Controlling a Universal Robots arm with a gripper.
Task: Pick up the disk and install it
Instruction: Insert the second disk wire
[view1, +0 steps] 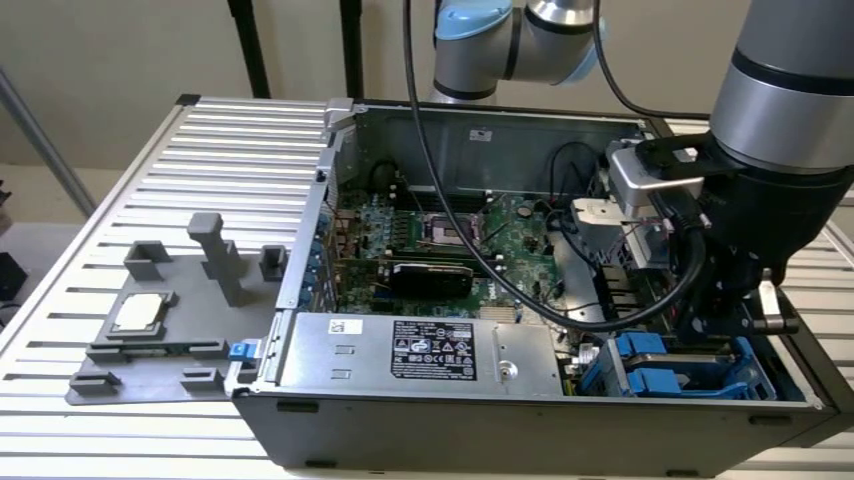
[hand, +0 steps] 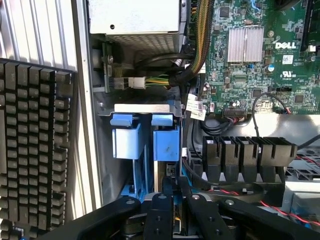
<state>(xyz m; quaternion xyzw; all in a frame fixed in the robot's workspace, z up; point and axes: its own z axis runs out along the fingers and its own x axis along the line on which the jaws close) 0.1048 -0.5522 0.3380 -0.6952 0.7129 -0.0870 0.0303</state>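
The disk (hand: 165, 145) stands on edge in the drive bay at the front corner of the open computer case (view1: 534, 420), on the exterior view's right. Its bright blue carrier faces the wrist camera, with a thin silver edge running down to my gripper (hand: 175, 200). The black fingers (hand: 159, 212) are closed in tight on that edge from both sides. A second blue carrier (hand: 125, 140) sits in the slot beside it. In the exterior view my gripper (view1: 731, 318) reaches down into the bay just above the blue carriers (view1: 661, 368).
The silver power supply (view1: 414, 350) lies along the case front beside the bay. Behind it are the green motherboard (view1: 441, 230) and loose black cables (view1: 561, 290). A black ribbed shroud (hand: 250, 155) borders the bay. A grey fixture holding a silver chip (view1: 140, 312) and a keyboard (hand: 30, 150) sit outside the case.
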